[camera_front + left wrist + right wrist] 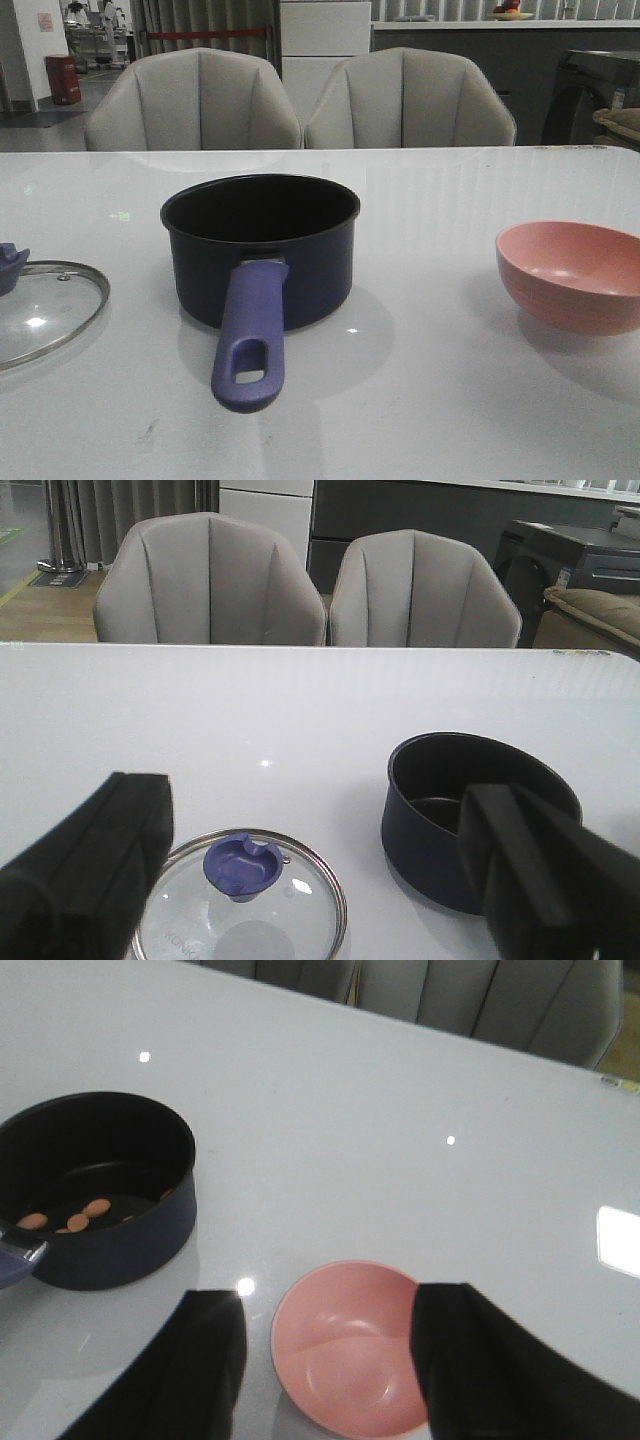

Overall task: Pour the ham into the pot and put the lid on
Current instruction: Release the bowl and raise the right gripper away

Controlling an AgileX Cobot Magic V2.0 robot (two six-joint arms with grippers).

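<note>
Step in hand: we judge the pouring done and the covering not yet begun, since the pot holds ham, the bowl is bare and the lid lies flat on the table.
Pot: the dark navy round saucepan (260,250) with a black inside sits mid-table in the front view, its long purple-blue handle (250,335) with an oval hole pointing toward 6 o'clock, at us.
Ham: several tiny pale-orange slices (90,1213) lie on the pot's floor, as we see from the right wrist view.
Bowl: the pink round bowl (570,275) stands at 3 o'clock from the pot, well apart from it, upright and with nothing in it.
Lid: the round clear glass lid (245,905) with a steel rim and a blue funnel-shaped knob (243,865) rests at 9 o'clock from the pot, near it but not touching.
Left gripper (320,880): we see its black fingers spread wide, holding nothing, above the table with the lid and the pot between them in view.
Right gripper (330,1360): its fingers stand apart as well, gripping nothing, hanging over the pink bowl.
Next move: we expect the left gripper must drop to the knob, centre on it, close, lift the lid level and carry it toward 3 o'clock onto the pot's rim, clear of the handle.
</note>
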